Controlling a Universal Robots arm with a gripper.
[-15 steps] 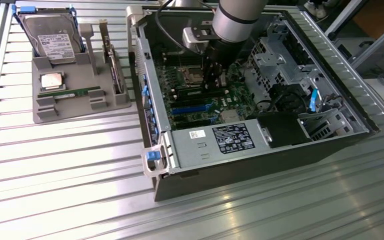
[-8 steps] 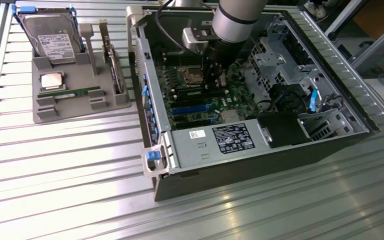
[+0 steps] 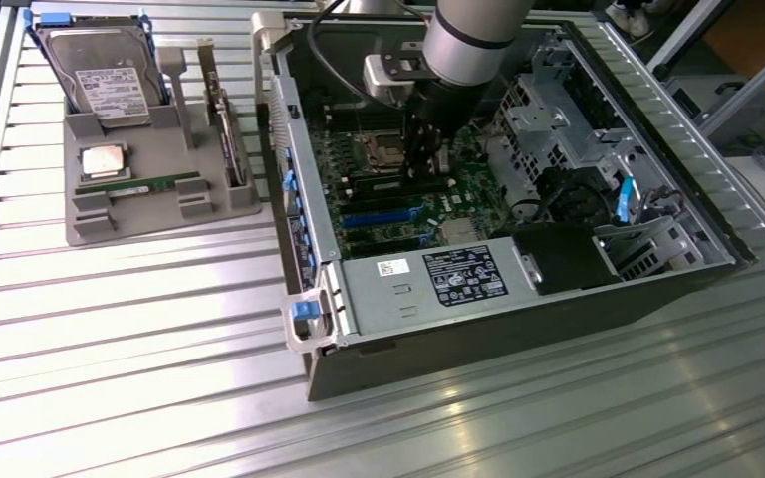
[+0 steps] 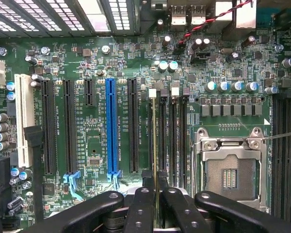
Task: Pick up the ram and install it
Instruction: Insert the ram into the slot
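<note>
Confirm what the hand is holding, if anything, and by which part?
The ram, seen edge-on, pinched across its two flat faces between the hand's fingers, over the memory slots. Where along its length cannot be told.

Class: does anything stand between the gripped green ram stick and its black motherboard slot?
Nothing visible does. The pincer holds the green ram stick edge-on, lined up with the black memory slot; no cable crosses it.
</note>
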